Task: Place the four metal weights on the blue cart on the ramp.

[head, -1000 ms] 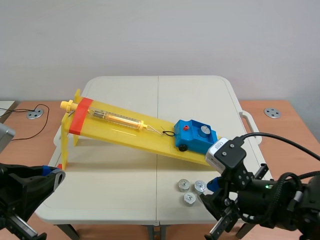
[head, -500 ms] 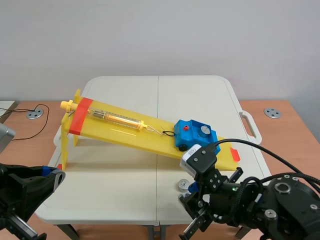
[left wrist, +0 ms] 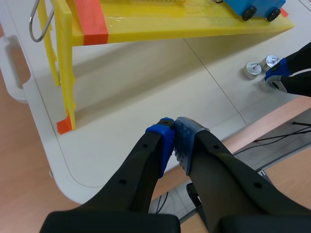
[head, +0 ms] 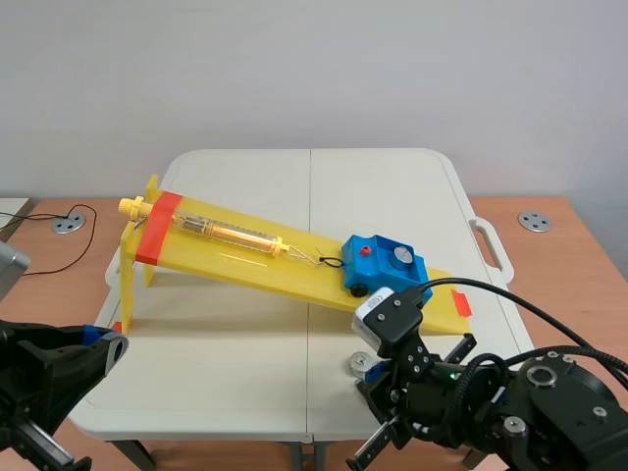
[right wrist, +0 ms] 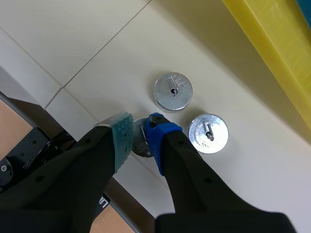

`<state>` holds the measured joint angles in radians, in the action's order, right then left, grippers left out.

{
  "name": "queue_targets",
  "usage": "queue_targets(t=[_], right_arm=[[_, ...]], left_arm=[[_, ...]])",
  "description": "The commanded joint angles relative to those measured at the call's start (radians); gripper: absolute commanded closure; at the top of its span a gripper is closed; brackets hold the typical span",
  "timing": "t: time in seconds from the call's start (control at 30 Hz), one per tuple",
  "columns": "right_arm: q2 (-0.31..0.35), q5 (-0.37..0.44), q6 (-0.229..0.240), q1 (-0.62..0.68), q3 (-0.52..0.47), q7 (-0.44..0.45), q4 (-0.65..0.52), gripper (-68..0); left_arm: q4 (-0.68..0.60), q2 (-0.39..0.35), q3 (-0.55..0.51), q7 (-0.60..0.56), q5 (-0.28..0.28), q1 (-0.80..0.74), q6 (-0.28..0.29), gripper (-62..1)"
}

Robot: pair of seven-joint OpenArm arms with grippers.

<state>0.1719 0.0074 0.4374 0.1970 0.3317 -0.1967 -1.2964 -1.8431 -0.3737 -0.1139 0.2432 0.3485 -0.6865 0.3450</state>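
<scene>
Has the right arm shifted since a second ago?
Yes. In the scene view the right arm moved toward the picture's left, from right of the blue cart to just in front of it. Its gripper now hangs over one weight.

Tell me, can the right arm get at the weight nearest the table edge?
Probably yes: the right hand is directly over that weight, close to it, and nothing lies between them.
</scene>
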Motion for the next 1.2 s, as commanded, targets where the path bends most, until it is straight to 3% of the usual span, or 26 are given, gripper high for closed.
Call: queue_targets(t=[0.0,0.13,0.37,0.57,0.77,1.07,1.17], right_arm=[[0.003,0.037,-0.035,-0.067,-0.005,0.106,-0.014,-6.5],[0.003,0.022,-0.056,-0.067,-0.005,0.101,0.005,-0.6],[0.022,0.042,-0.044,-0.056,-0.005,0.086,-0.048,-0.6],[0.082,0.151,-0.044,0.03,-0.034,0.041,-0.246,-0.6],[0.119,0.281,-0.039,0.136,-0.136,-0.01,-0.432,-0.6],[0.107,0.546,-0.018,0.183,-0.368,-0.052,-0.611,-0.6],[0.062,0.569,-0.019,0.142,-0.424,-0.059,-0.606,-0.6]], left_arm=[[-0.072,-0.004,-0.01,-0.085,0.051,0.011,0.029,-2.9],[-0.072,-0.004,-0.01,-0.085,0.051,0.011,0.029,-2.9],[-0.072,-0.004,-0.01,-0.085,0.051,0.011,0.029,-2.9],[-0.072,-0.004,-0.01,-0.085,0.051,0.011,0.029,-2.9],[-0.072,-0.004,-0.01,-0.085,0.051,0.011,0.029,-2.9],[-0.072,-0.004,-0.01,-0.085,0.051,0.011,0.029,-2.9],[-0.072,-0.004,-0.01,-0.085,0.051,0.011,0.029,-2.9]])
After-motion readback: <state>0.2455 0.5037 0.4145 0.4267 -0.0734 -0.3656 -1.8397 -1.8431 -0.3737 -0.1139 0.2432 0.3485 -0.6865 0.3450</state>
